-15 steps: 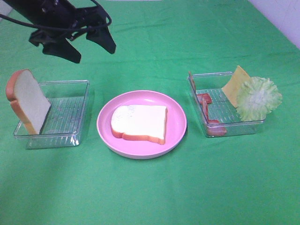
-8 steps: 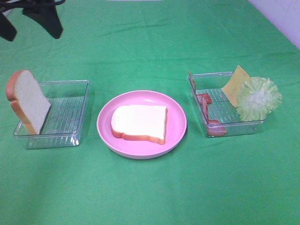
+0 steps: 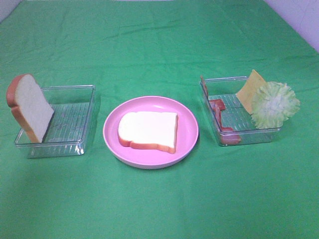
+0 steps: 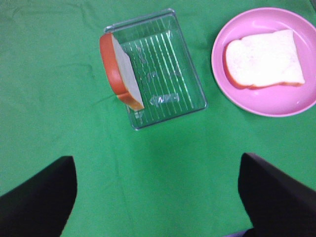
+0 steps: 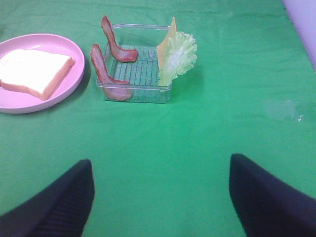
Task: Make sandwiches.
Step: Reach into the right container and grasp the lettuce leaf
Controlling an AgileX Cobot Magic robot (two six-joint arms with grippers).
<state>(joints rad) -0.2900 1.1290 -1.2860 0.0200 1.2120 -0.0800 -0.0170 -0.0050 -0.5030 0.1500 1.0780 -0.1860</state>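
Sandwich base, white toy bread slice with orange-brown crust point(image 3: 148, 130), flat on round pink plate point(image 3: 192, 129), awaiting fillings. Second slice point(image 3: 29, 107) propped upright in clear plastic tray point(image 3: 70, 124), probably for easy pinch. Left fingers point(image 4: 37, 197), right fingers point(image 5: 54, 202) apart, empty.

Bread point(image 3: 149, 129) is white, plate point(image 3: 188, 130) pink, cloth point(image 3: 159, 50) green

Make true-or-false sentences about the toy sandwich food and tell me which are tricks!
1. A bread slice lies flat on the pink plate. True.
2. The other bread slice lies flat in the left container. False: it stands leaning against that container's end.
3. The lettuce is on the plate. False: it leans at the right container, beside the cheese.
4. Two bacon strips are at the right container. True.
5. The left end effector and right end effector are open. True.
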